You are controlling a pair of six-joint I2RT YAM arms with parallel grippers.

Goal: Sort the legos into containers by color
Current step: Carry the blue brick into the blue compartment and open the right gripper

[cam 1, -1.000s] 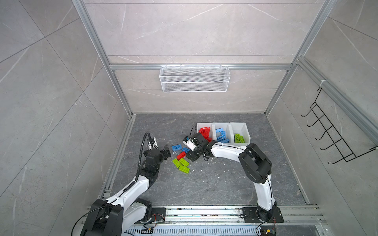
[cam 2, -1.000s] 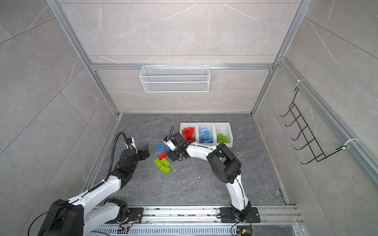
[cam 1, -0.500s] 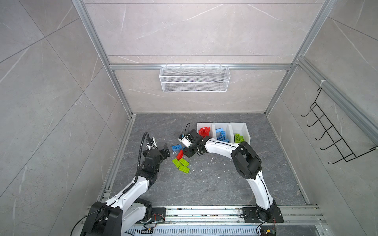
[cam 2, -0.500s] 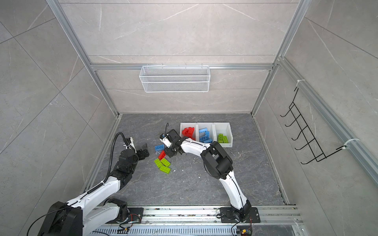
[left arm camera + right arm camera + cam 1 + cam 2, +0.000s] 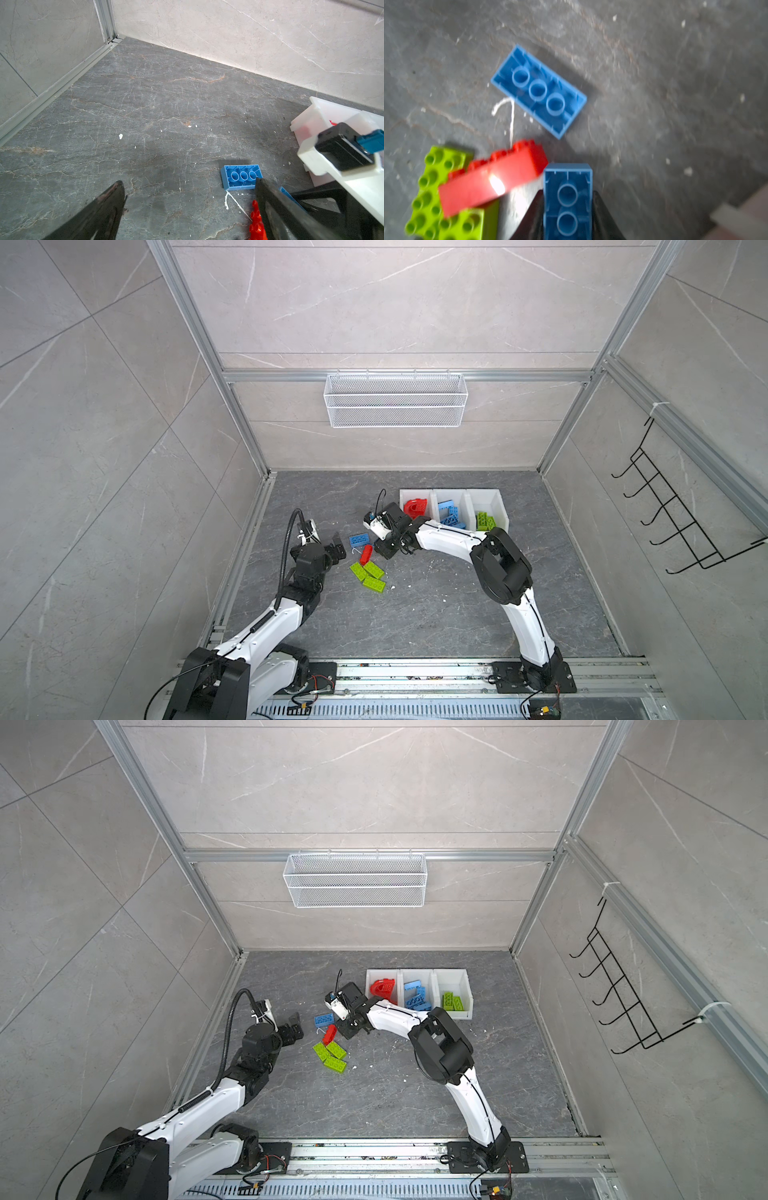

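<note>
Two blue bricks are outside the white bins (image 5: 498, 510). The loose blue brick (image 5: 359, 539) lies upside down on the floor (image 5: 415, 614). The held blue brick (image 5: 567, 178) is clamped between the fingers of the right claw (image 5: 568, 194), just beside a red brick (image 5: 492, 182) resting on green bricks (image 5: 431, 187). The left claw (image 5: 189, 182) gapes wide, empty, near the loose one.

Left arm: elbow bent, reaching in from the left. Left gripper (image 5: 337, 546) raised, jaws spread wide. Right arm: arched across the middle. Right gripper (image 5: 381, 549) angled down, jaws pinched on blue brick (image 5: 568, 187).
</note>
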